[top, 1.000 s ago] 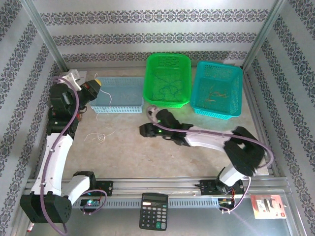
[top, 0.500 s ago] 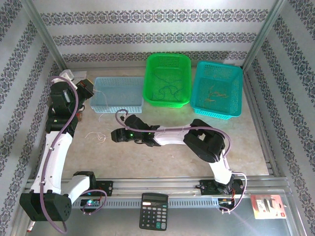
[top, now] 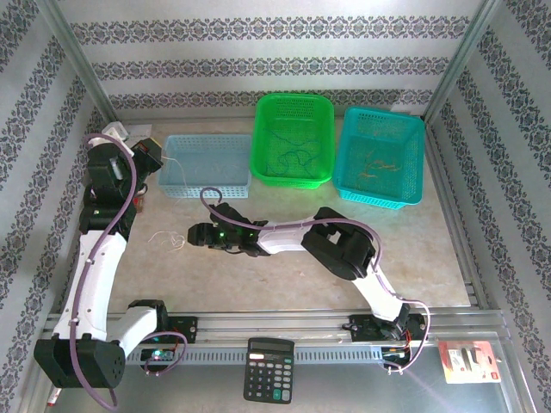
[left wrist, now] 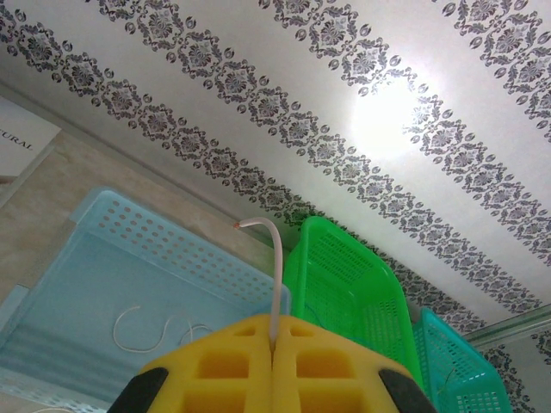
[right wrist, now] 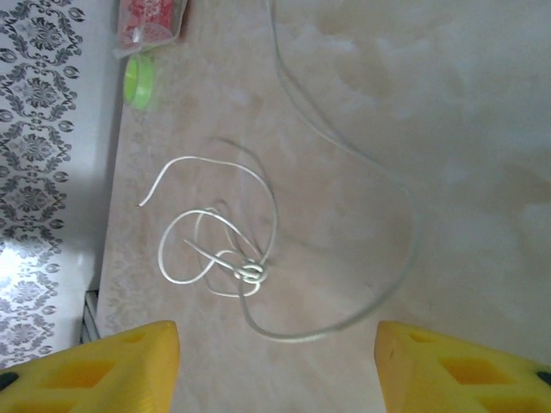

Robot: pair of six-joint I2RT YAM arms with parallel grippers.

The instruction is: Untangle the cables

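Left end effector (left wrist: 273, 379) (top: 148, 153): yellow foam-like pads pressed together, pinching a thin white cable (left wrist: 275, 258) that sticks up from between them and curves over at the tip. It sits at the left end of the pale blue basket (top: 207, 185) (left wrist: 52, 344), which is perforated plastic, rectangular and shallow, with one loose white cable (left wrist: 138, 331) curled on its floor. Right end effector (right wrist: 275, 353) (top: 194, 234): yellow pads spread wide, nothing between them, low over the table (top: 284, 275), a smooth beige mottled surface. Knotted white cables (right wrist: 232, 258) (top: 168, 241) lie flat on the table just ahead of the right pads: several thin loops meeting in a small tight knot, one long strand arcing off to the side. Green basket (top: 293, 107), mesh plastic, holds thin dark blue cables (top: 293, 159). Teal basket (top: 383, 120), beside it, holds tan cables (top: 379, 163).
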